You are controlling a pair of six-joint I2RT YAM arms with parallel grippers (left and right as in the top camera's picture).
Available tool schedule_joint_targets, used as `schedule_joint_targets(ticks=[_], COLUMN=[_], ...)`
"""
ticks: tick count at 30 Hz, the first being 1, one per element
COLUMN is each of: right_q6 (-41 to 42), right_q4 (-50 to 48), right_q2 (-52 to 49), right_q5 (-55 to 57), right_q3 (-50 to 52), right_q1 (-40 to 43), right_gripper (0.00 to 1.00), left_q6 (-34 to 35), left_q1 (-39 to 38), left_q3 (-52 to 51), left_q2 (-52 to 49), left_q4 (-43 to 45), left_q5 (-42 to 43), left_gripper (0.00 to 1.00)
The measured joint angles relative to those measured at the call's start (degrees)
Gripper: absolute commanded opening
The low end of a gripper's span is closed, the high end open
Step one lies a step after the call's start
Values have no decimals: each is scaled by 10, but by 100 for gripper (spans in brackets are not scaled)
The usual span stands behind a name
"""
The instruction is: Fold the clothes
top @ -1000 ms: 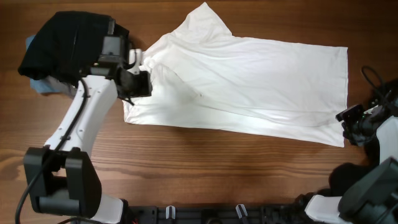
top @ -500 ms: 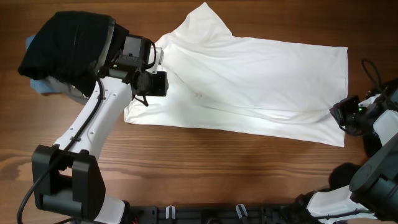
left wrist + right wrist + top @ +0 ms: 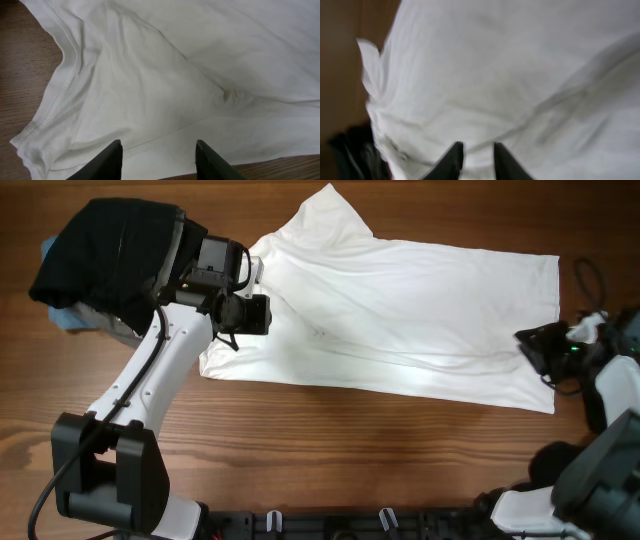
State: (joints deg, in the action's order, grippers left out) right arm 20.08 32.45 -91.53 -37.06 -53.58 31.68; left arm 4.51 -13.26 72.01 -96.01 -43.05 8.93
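The clothes' main piece is a white T-shirt (image 3: 400, 310), spread flat across the table with its sleeve (image 3: 325, 215) pointing to the back. My left gripper (image 3: 256, 314) hovers over the shirt's left end near the collar. In the left wrist view it (image 3: 159, 150) stands open above wrinkled white fabric (image 3: 165, 75), with nothing pinched. My right gripper (image 3: 528, 346) sits at the shirt's right hem. In the right wrist view it (image 3: 477, 150) has its jaws nearly together, with white fabric (image 3: 520, 60) below them.
A black garment (image 3: 100, 250) lies heaped at the back left, partly under the left arm. A light blue piece (image 3: 62, 318) sticks out beneath it. Bare wooden table (image 3: 350, 450) runs along the front. The right arm's base (image 3: 600, 480) fills the front right corner.
The left gripper swung right onto the shirt's collar end, then stayed still. The right gripper moved left and back over the hem, and its jaws narrowed.
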Motion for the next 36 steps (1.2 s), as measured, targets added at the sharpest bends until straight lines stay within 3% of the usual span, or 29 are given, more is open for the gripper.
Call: schedule_joint_targets(ticks=[3,5,8,10,13,17,22,29,36], right_q6=[-31,-41,-46,-47,-74,-122,-142,-166,-162], right_q4=[64,67,56,40,22,15,-14,-15,-57], right_q2=[20,18,1,-20,-45,-50,-50,-50,-50], right_q5=[28,67,121,144,152,182,233,257,258], right_q3=[-2,2,14,20,21,23,23,23,23], right_q1=[-98,-162,-247,-273,-293,-329,-362,-364,-364], right_gripper=[13,21,22,17,35,36,32,4,4], left_q6=[0,0,0,0,0,-4,-4,-4,-4], left_q1=[0,0,0,0,0,0,0,0,0], left_q3=[0,0,0,0,0,0,0,0,0], left_q2=[0,0,0,0,0,0,0,0,0], left_q4=[3,7,5,2,0,0,0,3,9], left_q5=[0,0,0,0,0,0,0,0,0], left_gripper=[46,46,46,46,47,47,47,49,50])
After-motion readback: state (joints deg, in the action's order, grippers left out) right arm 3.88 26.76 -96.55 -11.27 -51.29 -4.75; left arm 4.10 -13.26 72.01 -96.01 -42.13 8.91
